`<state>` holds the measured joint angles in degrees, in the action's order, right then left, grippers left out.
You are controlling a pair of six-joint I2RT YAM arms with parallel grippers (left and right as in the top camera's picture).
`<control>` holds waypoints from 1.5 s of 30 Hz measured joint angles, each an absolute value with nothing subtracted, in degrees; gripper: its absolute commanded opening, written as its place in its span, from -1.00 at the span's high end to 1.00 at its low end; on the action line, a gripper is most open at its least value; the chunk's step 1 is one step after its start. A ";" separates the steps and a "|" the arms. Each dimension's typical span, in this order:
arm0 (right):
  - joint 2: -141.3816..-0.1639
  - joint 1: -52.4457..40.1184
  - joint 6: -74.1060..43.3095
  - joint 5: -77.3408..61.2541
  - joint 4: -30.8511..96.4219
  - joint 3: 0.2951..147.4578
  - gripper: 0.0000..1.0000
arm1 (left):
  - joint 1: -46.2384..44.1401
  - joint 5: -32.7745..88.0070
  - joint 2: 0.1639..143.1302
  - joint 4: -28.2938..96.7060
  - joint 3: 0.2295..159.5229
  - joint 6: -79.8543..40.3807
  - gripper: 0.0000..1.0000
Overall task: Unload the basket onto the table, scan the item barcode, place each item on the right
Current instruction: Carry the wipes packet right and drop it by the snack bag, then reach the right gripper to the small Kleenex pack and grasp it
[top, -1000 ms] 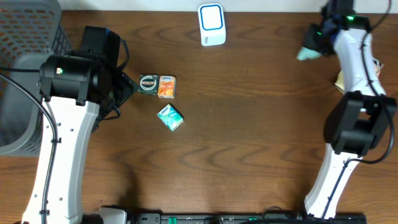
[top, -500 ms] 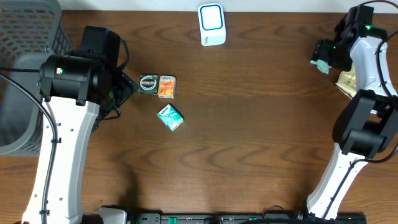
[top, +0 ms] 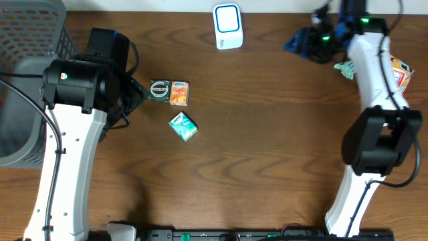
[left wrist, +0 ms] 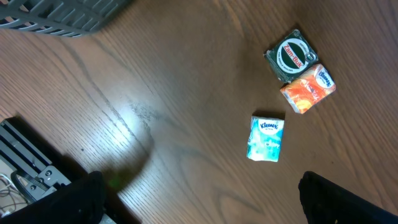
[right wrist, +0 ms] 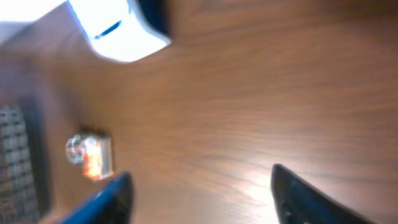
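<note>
Under the spread, empty left gripper (left wrist: 200,190), 3 items (left wrist: 267,138) seemingly wait unscanned (scanner (top: 227,27) unused); right gripper (right wrist: 199,186) also gapes empty.

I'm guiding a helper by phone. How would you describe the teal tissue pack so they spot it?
From the white scanner at the table's far edge, look towards the left arm, where three small items lie. Two sit side by side, a dark green box and an orange pack; the teal tissue pack lies apart, tilted.
</note>
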<state>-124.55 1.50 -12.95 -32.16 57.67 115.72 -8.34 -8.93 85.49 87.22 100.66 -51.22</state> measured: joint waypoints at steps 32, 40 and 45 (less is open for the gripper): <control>-128.73 -39.20 -6.66 -23.90 36.84 94.59 0.41 | -8.34 -8.93 85.49 87.22 100.66 -51.22 -0.95; -129.36 -39.24 -10.66 -26.81 37.19 94.83 0.98 | -8.34 -8.93 85.49 87.22 100.66 -51.22 -0.95; -129.36 -38.22 -11.99 -27.97 42.78 95.64 0.98 | -8.34 -8.93 85.49 87.22 100.66 -51.22 -0.95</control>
